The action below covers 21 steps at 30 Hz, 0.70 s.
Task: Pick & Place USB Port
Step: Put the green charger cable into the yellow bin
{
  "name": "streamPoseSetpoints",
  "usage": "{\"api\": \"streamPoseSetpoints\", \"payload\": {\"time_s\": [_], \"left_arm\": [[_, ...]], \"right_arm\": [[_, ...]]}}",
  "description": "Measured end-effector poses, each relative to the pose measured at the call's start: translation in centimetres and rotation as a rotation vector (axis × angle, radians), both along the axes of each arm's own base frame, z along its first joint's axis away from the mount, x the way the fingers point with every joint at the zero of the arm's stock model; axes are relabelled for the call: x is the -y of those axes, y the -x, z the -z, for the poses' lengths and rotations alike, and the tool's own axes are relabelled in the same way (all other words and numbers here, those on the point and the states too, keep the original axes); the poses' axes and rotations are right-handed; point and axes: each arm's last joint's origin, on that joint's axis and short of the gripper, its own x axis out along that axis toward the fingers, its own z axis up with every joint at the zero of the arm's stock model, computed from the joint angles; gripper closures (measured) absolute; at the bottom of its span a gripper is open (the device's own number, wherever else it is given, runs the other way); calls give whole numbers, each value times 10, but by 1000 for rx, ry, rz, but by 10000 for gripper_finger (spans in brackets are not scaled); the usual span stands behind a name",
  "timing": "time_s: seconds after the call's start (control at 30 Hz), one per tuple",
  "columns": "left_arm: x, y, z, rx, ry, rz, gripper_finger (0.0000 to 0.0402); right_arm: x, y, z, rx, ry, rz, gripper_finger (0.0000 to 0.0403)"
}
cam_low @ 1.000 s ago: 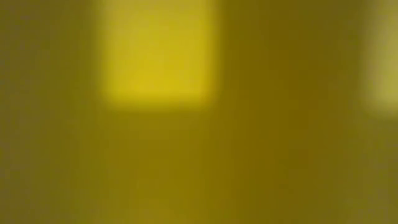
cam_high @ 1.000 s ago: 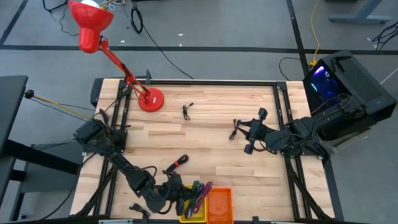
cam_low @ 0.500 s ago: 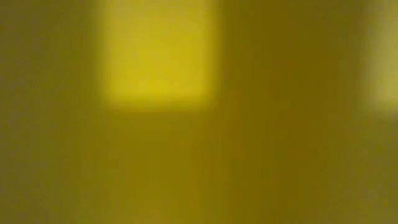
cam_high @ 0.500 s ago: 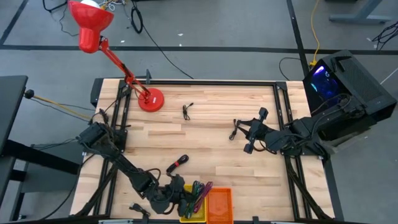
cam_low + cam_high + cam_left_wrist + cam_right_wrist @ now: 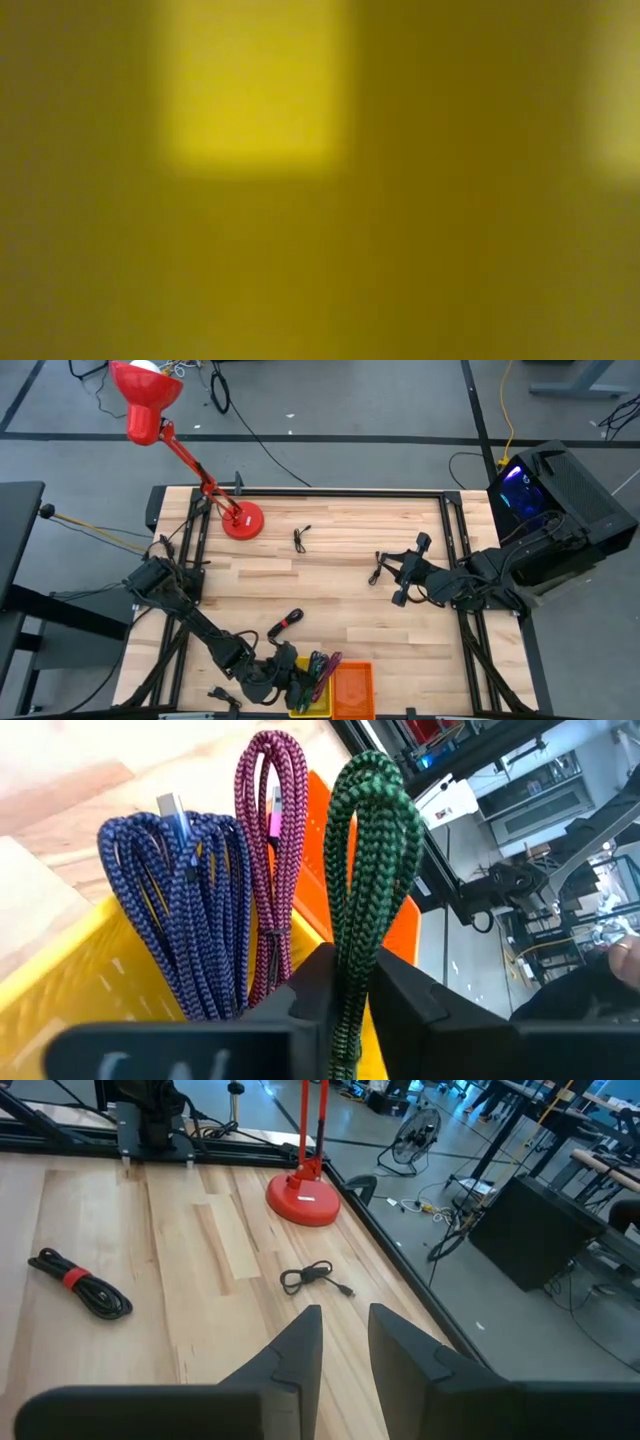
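A wooden worktop point(image 5: 330, 570) seen from above, with a dark robot arm at each side. The left arm reaches along the near edge to a yellow bin point(image 5: 90, 970) that sits beside an orange bin point(image 5: 352, 688). The left gripper point(image 5: 348, 985) is over the yellow bin, its jaws opening slightly around a green braided USB cable point(image 5: 365, 870). The looped cable stands upright between the jaws, and its bend rises well above them. Just beside it in the yellow bin stand a magenta braided cable point(image 5: 272, 850) and a blue braided cable point(image 5: 185, 890), both upright in loops, apart from the jaws.

The right gripper point(image 5: 345, 1342) hovers over the right side of the worktop, its jaws released with a narrow gap and nothing between them. A small black cable point(image 5: 315, 1277) lies on the wood beyond it, near the red lamp base point(image 5: 304, 1200) at the far left. A black cable with a red tie point(image 5: 82, 1285) lies nearer the middle of the worktop.

The low view shows only a yellow blur.
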Motion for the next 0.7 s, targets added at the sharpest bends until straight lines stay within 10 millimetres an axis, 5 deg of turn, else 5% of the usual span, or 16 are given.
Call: {"api": "streamPoseSetpoints", "payload": {"time_s": [0.7], "left_arm": [[0, -2, -7, 67, -71, 8, 224]], "right_arm": [[0, 0, 0, -1, 1, 1, 317]]}}
